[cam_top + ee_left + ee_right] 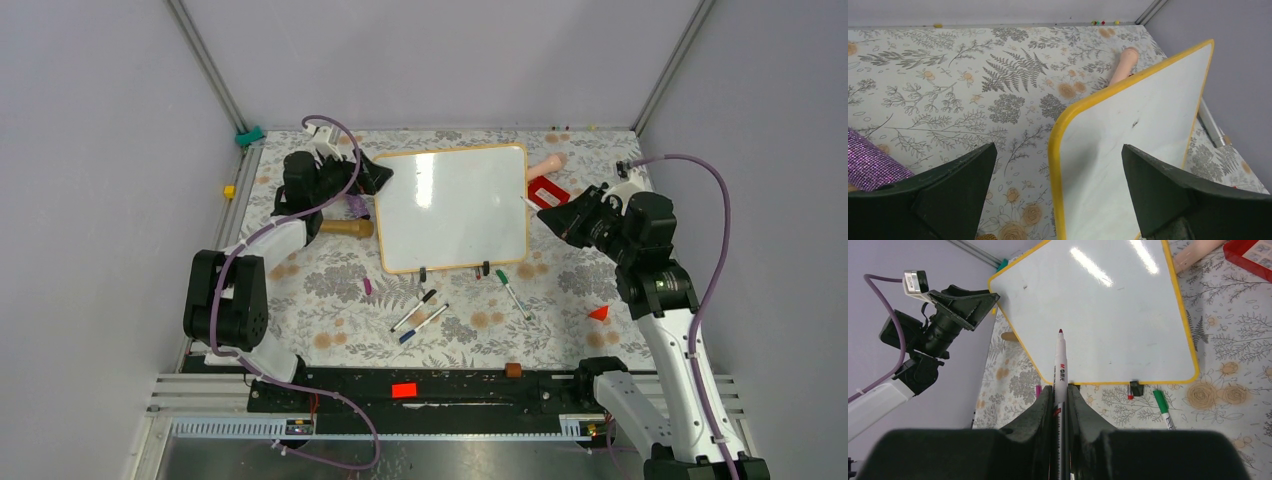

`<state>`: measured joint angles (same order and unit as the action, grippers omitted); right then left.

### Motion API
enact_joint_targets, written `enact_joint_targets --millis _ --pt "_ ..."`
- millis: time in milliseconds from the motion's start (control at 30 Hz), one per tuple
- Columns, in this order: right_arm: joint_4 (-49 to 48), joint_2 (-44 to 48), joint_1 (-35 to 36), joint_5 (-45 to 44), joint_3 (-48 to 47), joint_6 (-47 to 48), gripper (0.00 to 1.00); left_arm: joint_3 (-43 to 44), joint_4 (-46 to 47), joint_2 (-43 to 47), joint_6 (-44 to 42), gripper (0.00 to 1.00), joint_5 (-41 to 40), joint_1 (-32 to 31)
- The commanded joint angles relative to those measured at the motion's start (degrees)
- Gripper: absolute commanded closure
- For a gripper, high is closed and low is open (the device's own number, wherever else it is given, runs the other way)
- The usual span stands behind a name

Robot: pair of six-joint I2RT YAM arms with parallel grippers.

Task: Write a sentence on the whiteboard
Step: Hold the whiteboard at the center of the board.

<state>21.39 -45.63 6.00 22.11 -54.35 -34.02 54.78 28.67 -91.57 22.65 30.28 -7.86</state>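
Observation:
The whiteboard [455,205] lies flat on the flowered table, glossy white with a thin orange-yellow frame. Its surface is blank and no sentence shows on it. My left gripper [372,177] hovers open over the board's far-left corner. In the left wrist view that gripper [1059,146] straddles the frame of the whiteboard [1133,145] without touching it. My right gripper [556,221] is at the board's right edge, shut on a white marker [533,205]. In the right wrist view the marker [1060,365] sticks out of the gripper [1060,388], its dark red tip over the whiteboard [1098,305].
Two black clips [423,273] [486,268] sit on the board's near edge. Loose markers lie in front: a green-capped one [512,290] and two dark ones [420,315]. A red box [547,190] and a peach rod [548,165] lie at the back right, and a glittery purple object and a gold-brown one lie left.

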Motion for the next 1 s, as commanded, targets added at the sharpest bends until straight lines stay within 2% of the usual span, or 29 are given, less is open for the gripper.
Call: enact_joint_targets --millis 0,67,200,400,600,733,967 --pt "-4.8 -0.8 0.3 2.7 -0.5 -2.0 1.0 0.2 1.9 0.7 -1.7 0.01 -1.5 -0.2" --pt "-5.0 -0.8 0.2 2.9 -0.4 -2.3 1.0 0.4 3.0 -0.1 -2.9 0.01 2.0 -0.2" --pt "-4.9 -0.5 0.2 3.0 -0.1 -2.2 1.0 0.8 3.1 -0.9 -2.6 0.01 2.9 -0.3" --pt "-4.4 -0.3 0.2 3.1 -0.1 -1.2 1.0 4.3 -6.5 -2.0 -6.9 0.01 -0.3 -1.3" --pt "-3.9 -1.7 0.3 4.4 -1.5 -0.7 1.0 10.4 -12.1 -5.7 -5.7 0.01 6.6 -0.9" --pt "-3.9 -1.9 0.4 4.8 -1.8 -0.7 1.0 9.5 -8.2 -5.1 -3.9 0.01 11.1 -0.2" --pt "-3.8 -1.3 0.5 4.7 -1.2 -0.5 1.0 5.8 -2.2 -1.3 -2.0 0.01 10.6 0.9"
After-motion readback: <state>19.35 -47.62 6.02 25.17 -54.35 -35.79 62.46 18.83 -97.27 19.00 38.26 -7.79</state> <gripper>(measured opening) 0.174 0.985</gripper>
